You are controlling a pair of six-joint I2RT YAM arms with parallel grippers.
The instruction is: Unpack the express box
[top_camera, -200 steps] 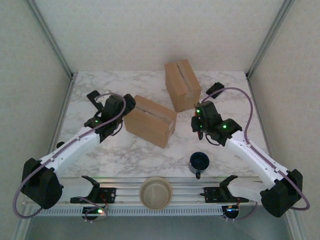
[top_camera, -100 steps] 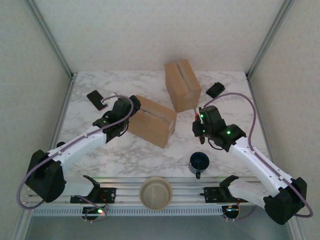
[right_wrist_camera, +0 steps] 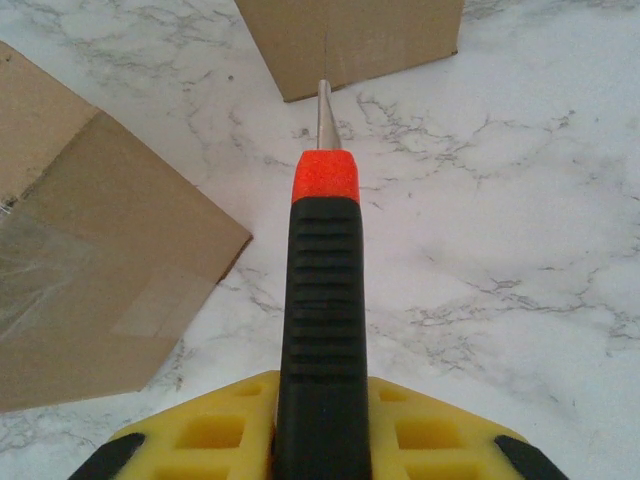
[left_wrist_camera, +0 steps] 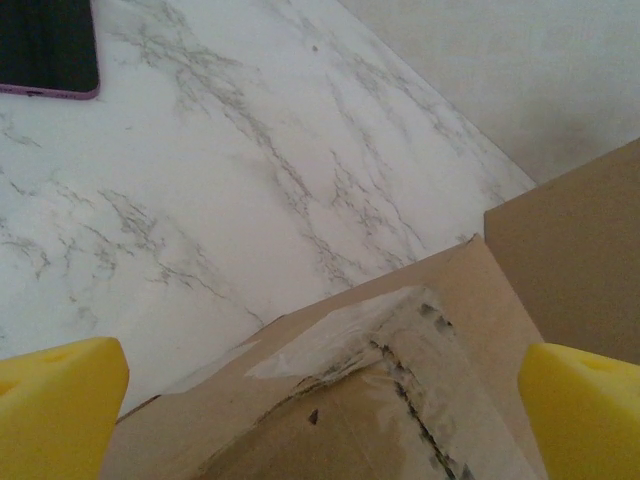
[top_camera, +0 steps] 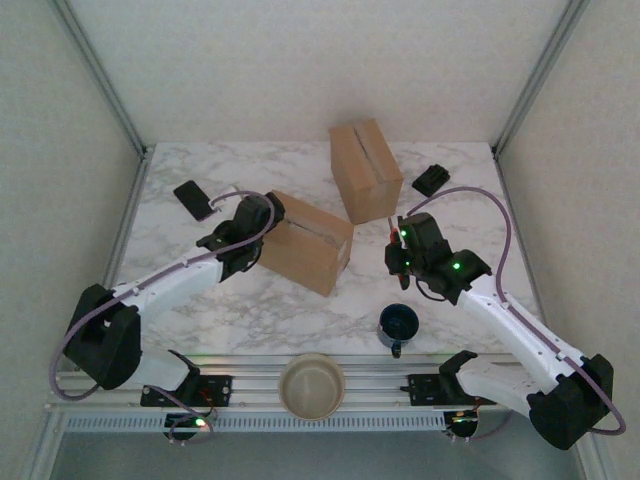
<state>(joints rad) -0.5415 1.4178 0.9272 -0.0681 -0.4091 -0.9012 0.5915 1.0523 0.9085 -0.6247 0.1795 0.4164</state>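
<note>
1. Top external view: a round cream bowl [top_camera: 312, 385] sits at the near edge of the desk [top_camera: 200, 305], in the middle.
2. A dark blue mug [top_camera: 398, 325] stands a bit farther in, to the right of the bowl.
3. The right gripper [top_camera: 397, 247] is just past the mug. Its jaws are narrow and squeeze a tool [right_wrist_camera: 322, 270] with a black grip, an orange band and a thin metal tip. The tip points at the bottom of the second box.
4. The express box [top_camera: 305, 243] lies in the middle of the desk. It has clear tape [left_wrist_camera: 390, 330] on top.
5. The left gripper [top_camera: 262, 213] is at the left end of that box. Its jaws are spread wide over the taped corner and hold nothing.
6. A black phone [top_camera: 193, 198] lies near the left edge.
7. The second box [top_camera: 365, 170] stands near the far edge. A small black thing [top_camera: 431, 180] lies toward the far right corner.
</note>
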